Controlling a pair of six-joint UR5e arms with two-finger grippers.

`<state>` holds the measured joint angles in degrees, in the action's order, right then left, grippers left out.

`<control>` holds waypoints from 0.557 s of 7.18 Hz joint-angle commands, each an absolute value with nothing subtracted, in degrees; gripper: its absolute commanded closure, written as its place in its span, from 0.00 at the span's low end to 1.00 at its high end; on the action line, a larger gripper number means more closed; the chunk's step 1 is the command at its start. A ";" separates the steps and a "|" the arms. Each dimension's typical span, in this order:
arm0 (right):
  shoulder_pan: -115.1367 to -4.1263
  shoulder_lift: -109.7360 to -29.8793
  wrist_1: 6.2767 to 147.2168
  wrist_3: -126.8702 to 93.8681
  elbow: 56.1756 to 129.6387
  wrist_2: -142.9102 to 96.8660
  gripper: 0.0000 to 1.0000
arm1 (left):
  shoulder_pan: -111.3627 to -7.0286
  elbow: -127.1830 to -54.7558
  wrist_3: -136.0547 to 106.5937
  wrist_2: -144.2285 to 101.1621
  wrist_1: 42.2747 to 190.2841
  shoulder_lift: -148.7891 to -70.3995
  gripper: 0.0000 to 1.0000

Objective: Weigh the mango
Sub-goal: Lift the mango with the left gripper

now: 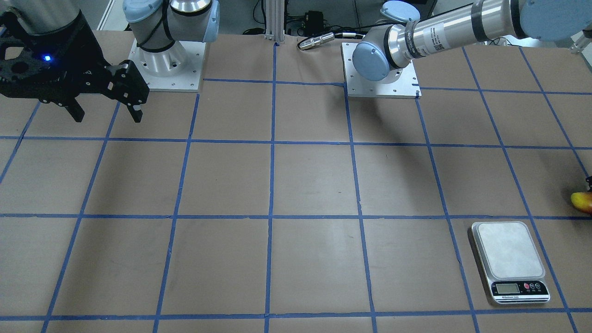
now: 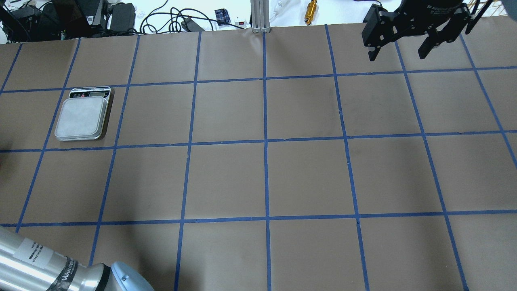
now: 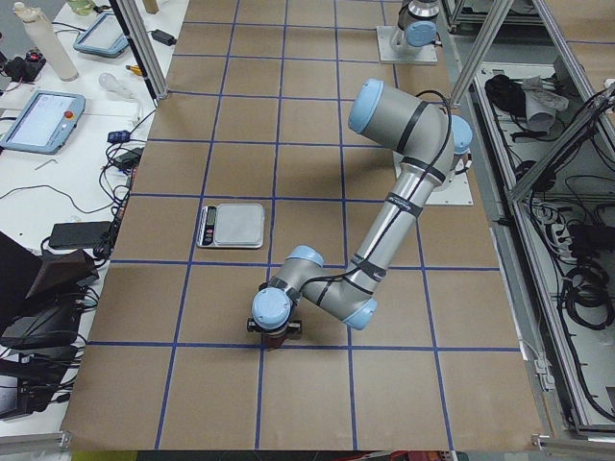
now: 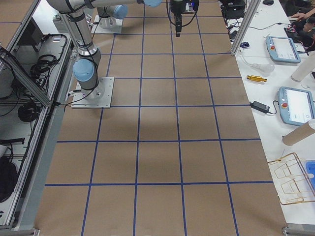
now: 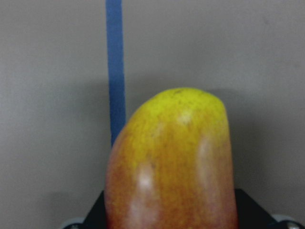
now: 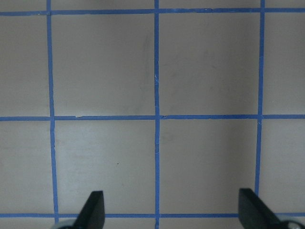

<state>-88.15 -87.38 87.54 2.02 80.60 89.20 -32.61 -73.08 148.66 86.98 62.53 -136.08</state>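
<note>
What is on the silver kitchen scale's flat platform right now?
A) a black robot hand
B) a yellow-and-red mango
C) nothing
C: the silver kitchen scale has a bare platform, and the yellow-and-red mango sits apart from it at the view's edge.

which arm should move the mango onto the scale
Left. The left gripper is down at the mango, with the scale on the same side of the table. The right gripper hangs open, far across the table.

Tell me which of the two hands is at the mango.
The left hand, down at the table, with the mango filling its wrist camera's view. The right hand hangs open with nothing between its fingers.
</note>
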 commanded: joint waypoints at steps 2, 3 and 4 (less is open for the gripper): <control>-88.15 -87.45 87.54 2.02 80.60 89.12 0.00 | -33.30 -72.77 148.10 87.71 64.93 -132.12 0.98; -88.15 -87.36 87.54 2.02 80.60 89.21 0.00 | -34.88 -72.86 147.31 87.71 66.08 -130.01 0.98; -88.15 -87.36 87.54 2.02 80.60 89.12 0.00 | -38.20 -72.95 144.26 87.80 67.49 -127.99 0.98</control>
